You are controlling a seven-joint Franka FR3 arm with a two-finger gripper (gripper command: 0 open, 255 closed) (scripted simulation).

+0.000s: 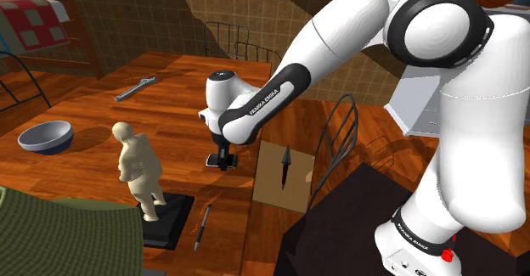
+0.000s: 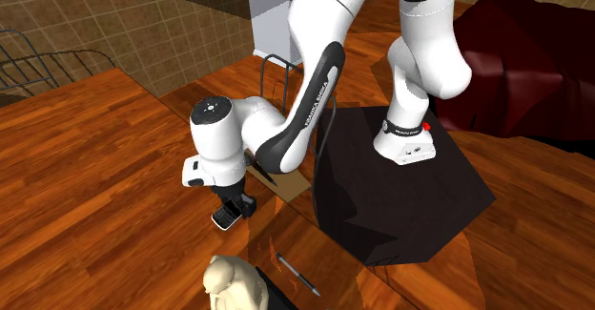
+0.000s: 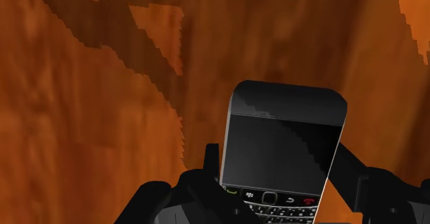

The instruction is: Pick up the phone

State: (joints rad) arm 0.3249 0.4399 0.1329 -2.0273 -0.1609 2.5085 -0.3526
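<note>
The black gripper (image 3: 279, 162) squeezes the phone (image 3: 286, 147) tight by its two long sides. The phone is a flat black slab with round corners, a shiny dark screen and tiny keys. It is right down by the smooth brown wooden table (image 1: 170, 104), but I cannot tell if it touches.
</note>
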